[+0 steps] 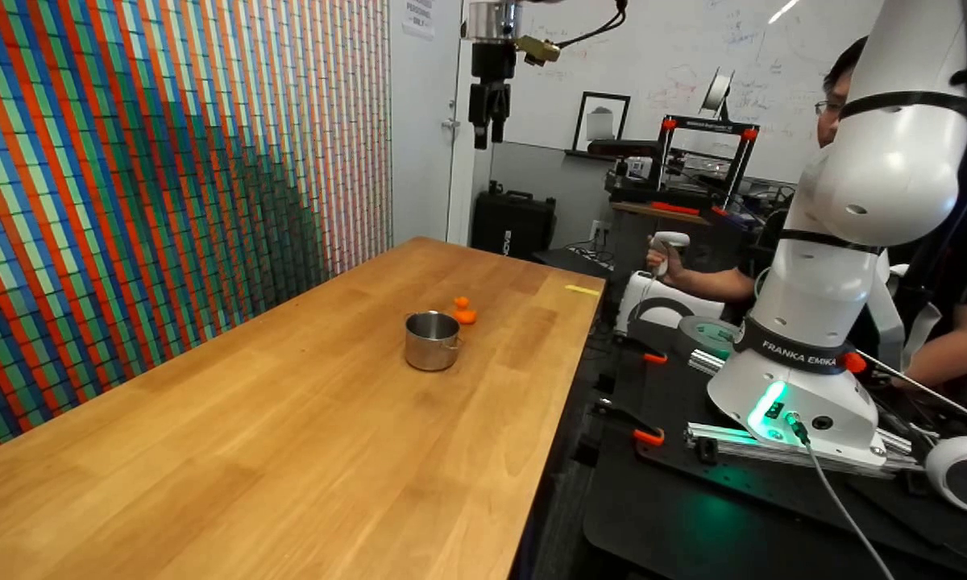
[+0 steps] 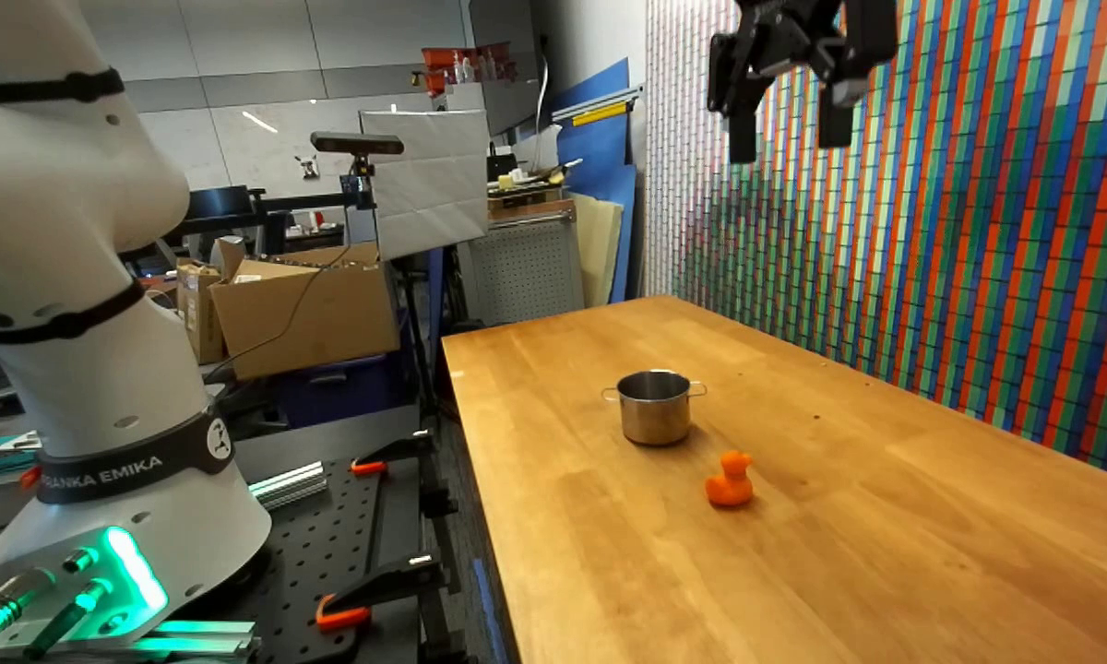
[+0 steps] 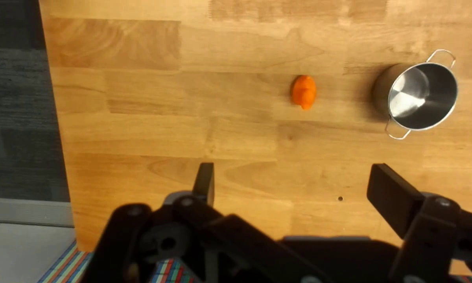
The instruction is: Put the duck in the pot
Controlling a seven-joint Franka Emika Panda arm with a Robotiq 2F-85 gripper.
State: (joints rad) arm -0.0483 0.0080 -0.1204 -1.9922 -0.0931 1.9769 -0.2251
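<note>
The orange duck [image 1: 465, 312] stands upright on the wooden table [image 1: 330, 419], close beside the metal pot [image 1: 432, 346]. In another exterior view the duck [image 2: 730, 480] stands apart from the pot [image 2: 655, 410]. In the wrist view the duck [image 3: 304, 92] is seen from above at upper centre. The pot [image 3: 419, 98], with two wire handles, is to its right, and its inside looks bare. My gripper [image 1: 489, 138] hangs high above the table, pointing down. Its fingers are wide apart with nothing between them, as the exterior view [image 2: 789, 143] and wrist view [image 3: 292, 177] show.
A multicoloured striped curtain [image 1: 169, 161] hangs along one long side of the table. The robot base [image 1: 798, 395] stands on a black mounting plate [image 2: 323, 544] on the opposite side, with orange-tipped clamps [image 2: 369, 599]. A person sits behind the arm.
</note>
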